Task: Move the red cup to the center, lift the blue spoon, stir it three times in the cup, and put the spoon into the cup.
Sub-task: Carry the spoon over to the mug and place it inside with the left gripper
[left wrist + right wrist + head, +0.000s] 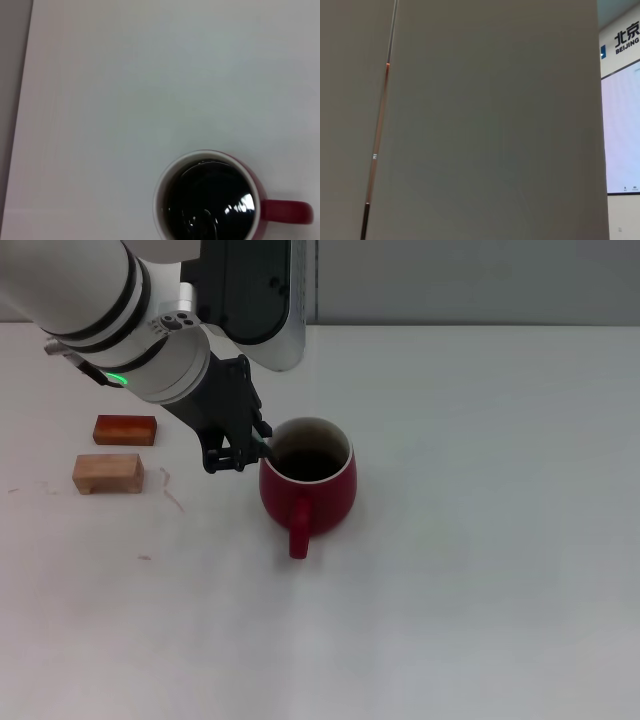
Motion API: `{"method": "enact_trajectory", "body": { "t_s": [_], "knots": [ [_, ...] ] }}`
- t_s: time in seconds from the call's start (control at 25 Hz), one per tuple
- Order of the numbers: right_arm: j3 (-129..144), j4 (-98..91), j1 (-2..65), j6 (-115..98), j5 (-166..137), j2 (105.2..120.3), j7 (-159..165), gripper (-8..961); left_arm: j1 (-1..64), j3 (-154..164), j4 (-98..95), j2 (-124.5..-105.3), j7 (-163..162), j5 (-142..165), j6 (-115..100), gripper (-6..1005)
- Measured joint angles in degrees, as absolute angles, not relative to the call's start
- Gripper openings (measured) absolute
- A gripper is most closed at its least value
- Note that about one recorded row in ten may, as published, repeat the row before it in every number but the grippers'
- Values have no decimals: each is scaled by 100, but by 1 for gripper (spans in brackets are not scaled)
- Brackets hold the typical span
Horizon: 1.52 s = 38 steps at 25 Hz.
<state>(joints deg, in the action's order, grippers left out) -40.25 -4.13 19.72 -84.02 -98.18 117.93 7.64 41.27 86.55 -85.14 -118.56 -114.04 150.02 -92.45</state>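
Note:
The red cup point(309, 490) stands on the white tabletop near its middle, with its handle point(298, 538) pointing toward me. It also shows in the left wrist view point(210, 200), seen from above, dark inside with glints. My left gripper point(243, 448) is at the cup's left rim, its black fingers point(225, 435) closed. A thin grey sliver point(268, 449) runs from the fingertips over the rim into the cup; it looks like the metal neck of the blue spoon. The spoon's pale blue handle is hidden. My right gripper is out of view.
Two wooden blocks lie left of the cup: a reddish-brown one point(125, 429) and a pale one point(108, 472) in front of it. The right wrist view shows mostly a grey wall point(485, 120).

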Motion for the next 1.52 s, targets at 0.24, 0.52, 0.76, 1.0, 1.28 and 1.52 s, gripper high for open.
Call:
{"method": "enact_trajectory", "body": {
  "t_s": [0.24,0.52,0.76,1.0,1.28,1.52],
  "knots": [
    [-4025,-413,1994,-8402,-9835,11785,764,578,4123,8684,-8643,-11862,-11421,14849,-9432,140],
    [-4025,-413,2003,-8402,-9851,11785,764,577,4136,8719,-8648,-11877,-11390,14546,-9373,140],
    [-4019,-413,2011,-8402,-9853,11789,764,577,4135,8727,-8610,-11882,-11336,14332,-9078,140],
    [-4016,-413,2013,-8402,-9853,11793,764,577,4066,8855,-8526,-11879,-11334,14337,-8661,141],
    [-4017,-413,2013,-8402,-9853,11795,764,577,4027,8873,-8466,-11858,-11359,14455,-8456,141],
    [-4016,-416,2020,-8402,-9852,11789,764,576,4024,8870,-8456,-11856,-11397,14674,-8487,141]
  ]
}}
